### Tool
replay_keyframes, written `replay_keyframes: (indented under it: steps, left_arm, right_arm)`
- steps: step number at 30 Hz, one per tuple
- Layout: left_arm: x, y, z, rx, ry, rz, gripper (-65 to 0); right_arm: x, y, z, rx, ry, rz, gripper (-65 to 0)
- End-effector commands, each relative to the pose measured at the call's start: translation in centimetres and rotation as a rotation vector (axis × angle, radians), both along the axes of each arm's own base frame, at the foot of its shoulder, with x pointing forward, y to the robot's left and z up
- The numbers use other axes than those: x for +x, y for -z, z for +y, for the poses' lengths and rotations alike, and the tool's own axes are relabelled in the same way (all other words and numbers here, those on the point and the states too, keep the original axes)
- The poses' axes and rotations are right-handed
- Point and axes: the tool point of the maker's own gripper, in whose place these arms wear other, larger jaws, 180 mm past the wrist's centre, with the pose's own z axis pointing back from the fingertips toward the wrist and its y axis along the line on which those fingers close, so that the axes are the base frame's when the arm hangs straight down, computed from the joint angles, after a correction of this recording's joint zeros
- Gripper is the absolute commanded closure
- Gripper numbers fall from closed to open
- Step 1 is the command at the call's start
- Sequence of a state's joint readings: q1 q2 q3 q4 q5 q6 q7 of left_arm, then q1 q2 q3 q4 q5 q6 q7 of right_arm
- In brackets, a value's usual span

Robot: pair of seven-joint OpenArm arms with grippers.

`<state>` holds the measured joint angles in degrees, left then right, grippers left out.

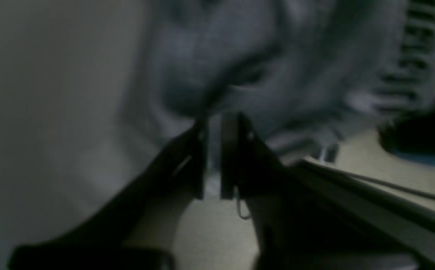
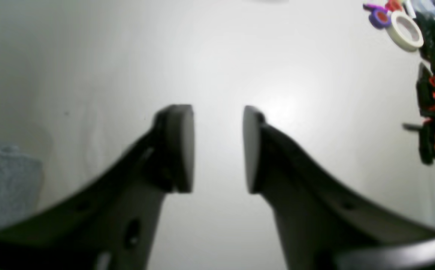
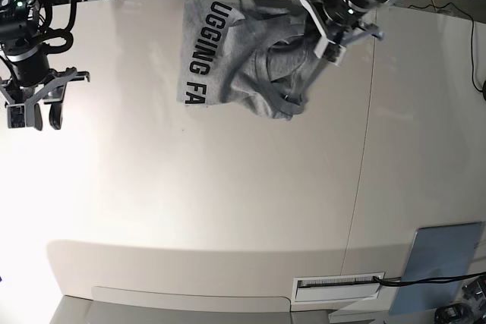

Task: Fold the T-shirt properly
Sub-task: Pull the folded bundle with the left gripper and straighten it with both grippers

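At the worktop's left edge: right gripper [image 3: 30,111] hung over bare worktop [image 3: 228,210], its fingers spread and nothing between them.
Far edge, centre: T-shirt [image 3: 228,66] lay bunched, black lettering facing up on its left part, crumpled folds to the right.
Right of the shirt: left gripper [image 3: 325,49] was clenched on T-shirt fabric at the bunched side.
Near right corner: blue-grey panel [image 3: 440,267] lay flat, well apart.
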<state>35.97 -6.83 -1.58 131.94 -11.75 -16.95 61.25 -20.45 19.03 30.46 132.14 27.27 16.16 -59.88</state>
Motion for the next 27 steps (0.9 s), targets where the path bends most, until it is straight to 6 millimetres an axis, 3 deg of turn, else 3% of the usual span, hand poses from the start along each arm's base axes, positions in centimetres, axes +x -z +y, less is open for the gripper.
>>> replay_keyframes:
  steps: [1, 4, 7, 11, 16, 20, 24, 27]
  left_arm:
    - [-0.3, -0.6, -0.7, -0.031, 0.035, -0.005, -3.4]
    - [-1.9, -0.9, -2.9, -0.114, 0.163, 0.034, -1.8]
    - [-2.4, -0.3, -3.6, -0.128, 0.194, 0.052, -1.5]
    - [-3.0, 3.1, -3.7, -0.106, 0.187, 0.102, -1.5]
    - [-2.9, 7.2, -2.3, -0.004, 0.192, 0.172, -1.5]
    - [0.1, 8.7, -0.1, 0.103, 0.117, 0.135, -1.5]
    - [4.3, 8.9, 1.8, 0.188, 0.042, 0.036, -1.5]
    - [7.2, 8.3, 2.0, 0.188, 0.008, -0.033, -1.5]
  right_arm:
    - [0.3, 0.4, -0.4, -0.001, 0.004, 0.007, -17.3]
    - [0.7, 2.7, -0.5, 0.042, 0.006, 0.064, -16.9]
    - [1.3, 2.9, -0.1, 0.05, -0.013, 0.065, -16.9]
    - [2.4, 1.8, -0.1, 0.046, -0.021, 0.026, -16.9]
    - [3.2, 0.8, 0.0, 0.046, -0.023, -0.011, -16.9]
    - [3.5, 0.7, 1.0, 0.089, -0.057, -0.03, -16.8]
    - [4.1, 1.7, 4.3, 0.117, -0.153, -0.012, -8.8]
    - [4.4, 3.8, 6.9, 0.113, -0.227, 0.034, -4.3]
